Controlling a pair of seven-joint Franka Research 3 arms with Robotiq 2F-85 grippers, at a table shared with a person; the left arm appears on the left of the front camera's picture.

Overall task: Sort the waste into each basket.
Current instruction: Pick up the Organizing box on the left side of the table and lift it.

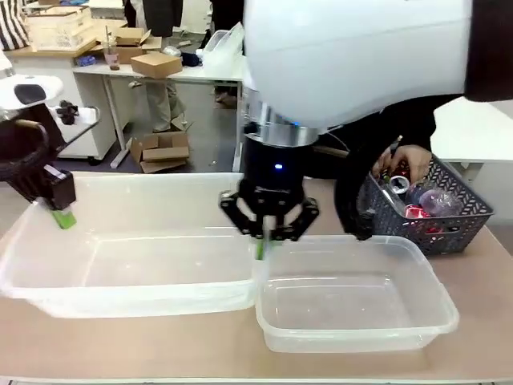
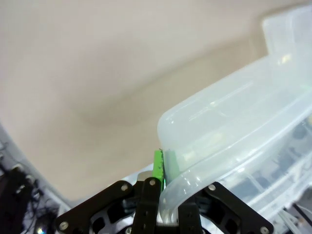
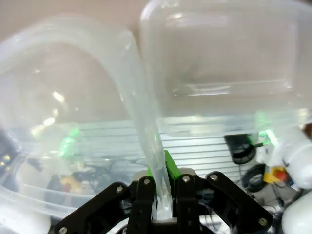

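Note:
Two see-through tubs are side by side: a large basket at the left, held up in the air, and a smaller basket at the right, on the table. My left gripper is shut on the large basket's left rim, with the green pads pinching the rolled edge. My right gripper is shut on the same basket's right rim, beside the smaller basket. The waste, red-and-silver cans and clear bottles, lies in a dark grey slotted basket at the far right.
A person's hand reaches into the dark grey basket from the far side. My right arm's white body hangs over the middle of the table. Bare tabletop shows along the front edge.

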